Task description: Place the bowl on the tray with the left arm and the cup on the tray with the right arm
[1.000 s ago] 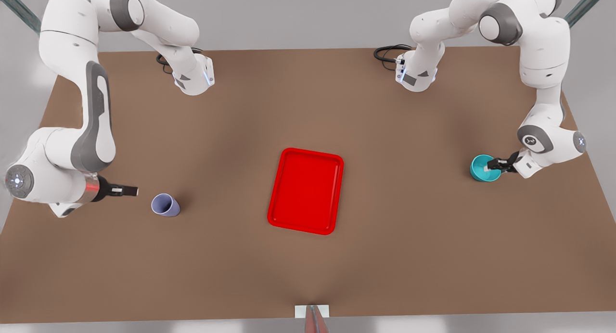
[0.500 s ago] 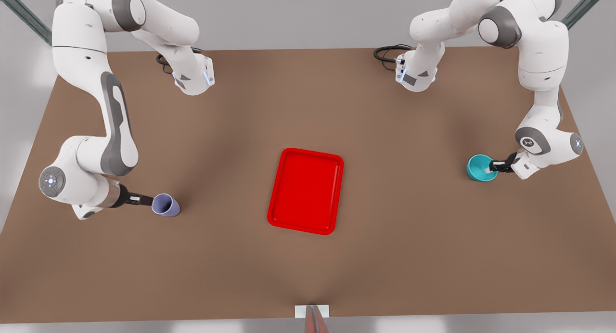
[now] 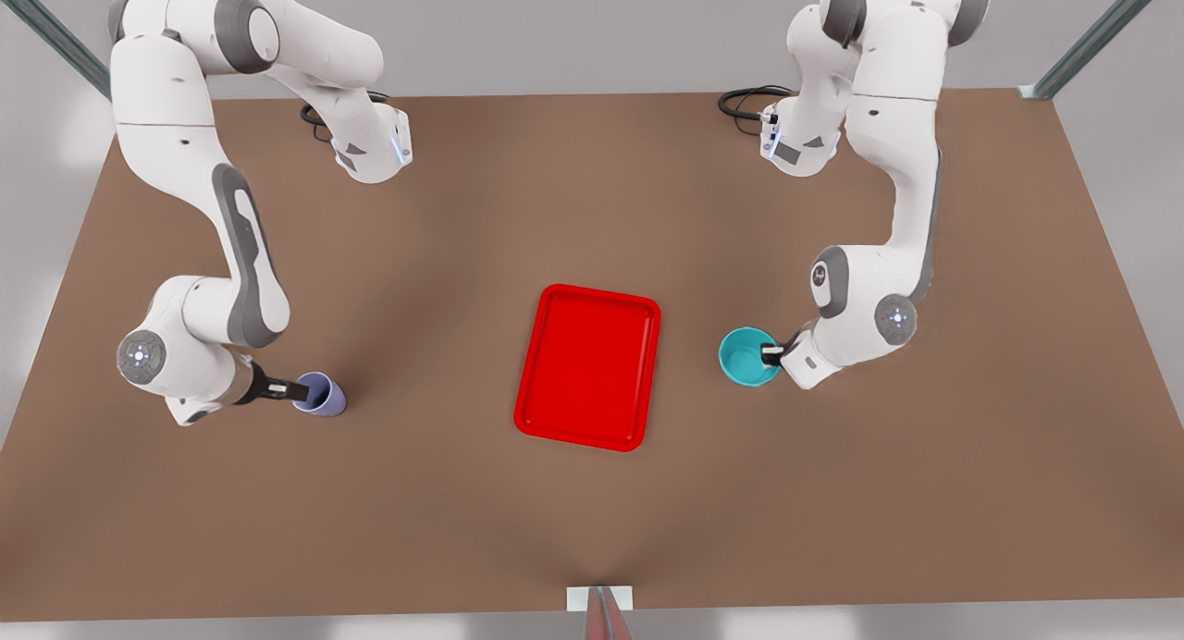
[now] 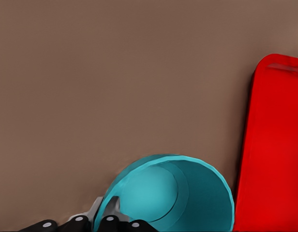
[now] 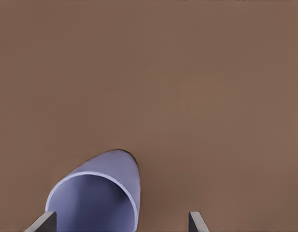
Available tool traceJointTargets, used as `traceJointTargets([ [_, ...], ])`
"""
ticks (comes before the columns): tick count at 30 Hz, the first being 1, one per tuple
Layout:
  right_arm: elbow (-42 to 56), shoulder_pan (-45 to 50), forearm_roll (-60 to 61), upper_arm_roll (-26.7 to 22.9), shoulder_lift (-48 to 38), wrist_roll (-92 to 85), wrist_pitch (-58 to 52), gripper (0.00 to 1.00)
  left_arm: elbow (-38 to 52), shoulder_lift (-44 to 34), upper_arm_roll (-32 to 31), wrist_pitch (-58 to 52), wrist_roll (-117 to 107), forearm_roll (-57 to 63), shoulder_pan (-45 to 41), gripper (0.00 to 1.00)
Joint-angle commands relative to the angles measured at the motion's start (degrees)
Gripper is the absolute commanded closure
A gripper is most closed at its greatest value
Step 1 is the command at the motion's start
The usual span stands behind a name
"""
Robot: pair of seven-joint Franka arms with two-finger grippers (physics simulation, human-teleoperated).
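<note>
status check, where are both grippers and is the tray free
Left gripper shut on bowl rim, just off tray. Right gripper open at cup rim, cup on table. Path to tray unobstructed.

Bare brown counter (image 3: 444,344) lies open between the lavender cup (image 3: 320,395) and red tray (image 3: 588,367). The teal bowl (image 3: 747,356) sits near the tray's other side, a narrow strip between.
</note>
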Motion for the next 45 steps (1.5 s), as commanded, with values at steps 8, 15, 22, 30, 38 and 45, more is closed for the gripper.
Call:
traceJointTargets([
  [8, -0.04, 0.18, -1.85, 0.00, 2.20, -0.08, 2.59, 0.00, 9.67, 6.86, -0.10, -0.06, -28.15, -9.66, -18.50, 0.79],
  [15, 0.05, 0.26, -1.85, 0.00, 3.60, -0.08, 2.94, 0.00, 11.34, 12.75, -1.15, 1.09, -28.06, -14.23, -20.17, 0.79],
  [22, -0.21, 0.26, -1.85, 0.00, 3.95, -0.08, 2.94, 0.02, 11.43, 13.28, -1.07, 1.26, -27.27, -14.05, -19.65, 0.00],
  [30, -0.21, 0.44, -1.85, 0.00, 4.39, 0.45, 2.94, 0.79, 39.90, 13.10, 17.39, -35.55, -10.05, -0.70, 5.66, 0.00],
  [38, 0.14, 0.70, -1.32, 0.09, 4.57, 0.62, 2.15, 0.79, 33.68, -12.64, -6.77, -42.78, -7.58, 25.05, 18.58, 0.00],
  [45, 0.23, -0.17, -1.14, 2.81, 3.52, 0.80, -1.54, 0.79, 27.96, -12.74, -7.39, -39.25, -6.97, 25.67, 18.50, 0.00],
])
